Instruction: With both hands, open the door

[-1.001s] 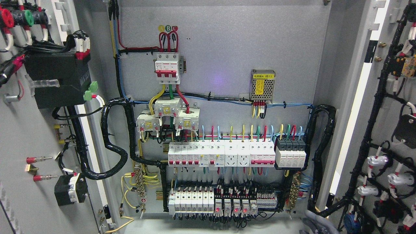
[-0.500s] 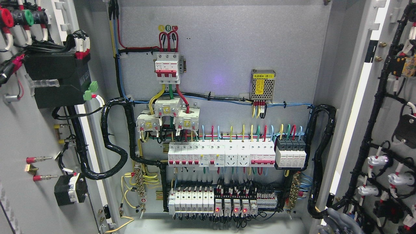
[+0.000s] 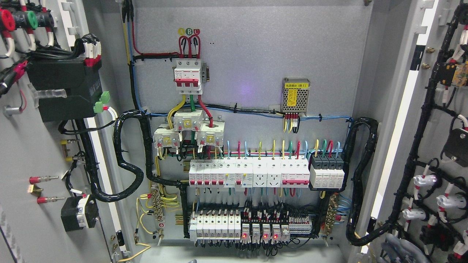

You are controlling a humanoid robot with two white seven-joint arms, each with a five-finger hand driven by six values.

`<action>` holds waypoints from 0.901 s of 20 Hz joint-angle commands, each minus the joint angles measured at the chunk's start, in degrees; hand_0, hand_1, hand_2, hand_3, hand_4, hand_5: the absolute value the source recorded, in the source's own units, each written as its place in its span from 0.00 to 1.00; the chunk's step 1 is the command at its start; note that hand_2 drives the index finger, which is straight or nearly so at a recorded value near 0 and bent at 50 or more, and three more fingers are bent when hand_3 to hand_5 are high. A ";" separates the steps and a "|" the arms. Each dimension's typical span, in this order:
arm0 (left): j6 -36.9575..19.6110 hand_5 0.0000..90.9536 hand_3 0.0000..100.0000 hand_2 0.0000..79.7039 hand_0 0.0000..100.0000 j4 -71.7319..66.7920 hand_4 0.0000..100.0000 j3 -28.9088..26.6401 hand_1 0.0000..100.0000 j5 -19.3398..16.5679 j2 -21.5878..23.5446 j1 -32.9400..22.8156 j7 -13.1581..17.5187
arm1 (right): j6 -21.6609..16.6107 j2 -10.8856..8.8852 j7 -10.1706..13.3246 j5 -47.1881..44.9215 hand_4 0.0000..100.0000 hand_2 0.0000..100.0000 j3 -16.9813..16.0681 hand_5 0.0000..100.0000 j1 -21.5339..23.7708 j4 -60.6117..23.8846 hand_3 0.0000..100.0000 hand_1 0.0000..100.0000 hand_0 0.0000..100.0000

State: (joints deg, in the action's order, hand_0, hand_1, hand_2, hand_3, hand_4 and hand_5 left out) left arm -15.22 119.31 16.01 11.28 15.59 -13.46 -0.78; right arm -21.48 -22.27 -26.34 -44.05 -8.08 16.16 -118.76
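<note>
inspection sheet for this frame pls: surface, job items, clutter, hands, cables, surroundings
Surface: grey metal back panel of the cabinet, fully exposed.
Job's things: left grey cabinet door and right grey cabinet door both swung wide open, showing their wired inner faces.
Clutter: nothing seen.
Hands: grey robot hand at the bottom right edge, by the right door's lower part; only partly in frame, fingers not readable. Left hand just a fingertip in view at the bottom edge, left of centre.
Cables: thick black wire looms loop from both doors into the cabinet; coloured wires feed the white breaker rows.
Surroundings: red indicator lights lit on the bottom row.
</note>
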 commanded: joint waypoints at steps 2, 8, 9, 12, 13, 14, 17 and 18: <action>0.02 0.00 0.00 0.00 0.00 1.37 0.00 -8.98 0.00 5.76 3.48 0.36 -0.01 | -2.43 -3.65 -0.12 0.11 0.00 0.00 -3.34 0.00 0.37 0.10 0.00 0.00 0.00; -0.16 0.00 0.00 0.00 0.00 1.28 0.00 -13.19 0.00 10.07 5.50 0.36 -0.01 | -2.52 -4.44 -0.12 0.11 0.00 0.00 -3.61 0.00 1.42 0.02 0.00 0.00 0.00; -0.33 0.00 0.00 0.00 0.00 1.28 0.00 -13.89 0.00 10.77 6.20 0.27 -0.01 | -2.61 -4.70 -0.12 0.11 0.00 0.00 -3.78 0.00 1.42 -0.07 0.00 0.00 0.00; -1.04 0.00 0.00 0.00 0.00 1.19 0.00 -15.39 0.00 12.62 7.70 0.19 -0.01 | -2.61 -6.28 -0.20 0.02 0.00 0.00 -4.57 0.00 1.42 0.02 0.00 0.00 0.00; -1.04 0.00 0.00 0.00 0.00 1.19 0.00 -15.74 0.00 13.24 8.14 0.01 -0.01 | -2.61 -6.46 -0.20 0.02 0.00 0.00 -4.58 0.00 1.42 0.02 0.00 0.00 0.00; -1.04 0.00 0.00 0.00 0.00 1.19 0.00 -16.62 0.00 14.20 8.66 -0.08 -0.01 | -2.61 -6.38 -0.12 0.02 0.00 0.00 -4.58 0.00 1.51 0.02 0.00 0.00 0.00; -1.12 0.00 0.00 0.00 0.00 1.10 0.00 -18.47 0.00 15.09 9.72 -0.34 -0.01 | -2.61 -6.29 -0.12 0.02 0.00 0.00 -4.58 0.00 1.69 -0.07 0.00 0.00 0.00; -1.12 0.00 0.00 0.00 0.00 1.10 0.00 -18.65 0.00 15.61 10.07 -0.43 -0.01 | -2.61 -6.29 -0.12 0.02 0.00 0.00 -4.58 0.00 1.77 -0.16 0.00 0.00 0.00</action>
State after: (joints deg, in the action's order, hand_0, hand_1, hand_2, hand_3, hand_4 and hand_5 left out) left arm -16.23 120.29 3.82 24.04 21.56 -13.50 -0.98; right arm -24.11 -26.68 -26.80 -44.01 -11.43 17.60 -118.77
